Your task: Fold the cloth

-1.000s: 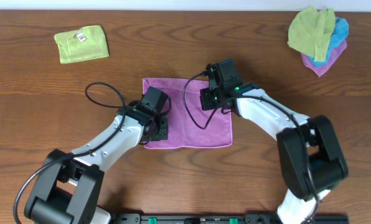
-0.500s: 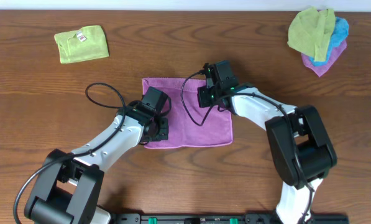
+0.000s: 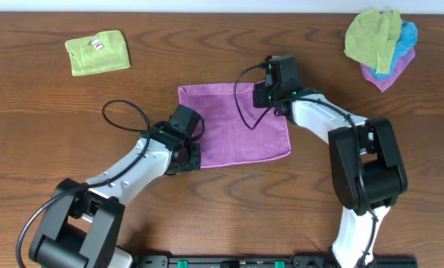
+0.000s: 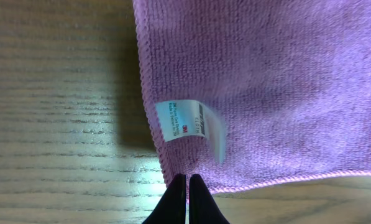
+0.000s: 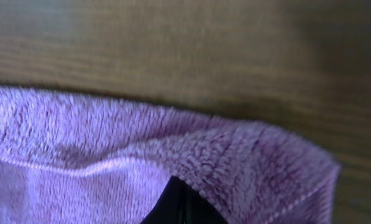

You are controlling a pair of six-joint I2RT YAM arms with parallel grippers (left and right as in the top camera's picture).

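The cloth (image 3: 233, 126) is a mauve-purple fuzzy square lying mostly flat mid-table, slightly skewed. My left gripper (image 3: 194, 158) is at its near left corner. In the left wrist view the left gripper (image 4: 187, 185) is shut with its tips on the hem of the cloth (image 4: 266, 93), just below a small white tag (image 4: 185, 121). My right gripper (image 3: 272, 98) is at the far right corner. In the right wrist view the right gripper (image 5: 180, 193) is shut on the cloth (image 5: 110, 143), whose edge rises and curls over the tips.
A folded lime-green cloth (image 3: 97, 52) with a white tag lies at the far left. A pile of green, blue and mauve cloths (image 3: 381, 45) sits at the far right corner. Black cables loop from both wrists over the table and cloth.
The right gripper has moved right and away from me, dragging the cloth's far edge with it. The cloth has shifted right and away. The left gripper has barely moved.
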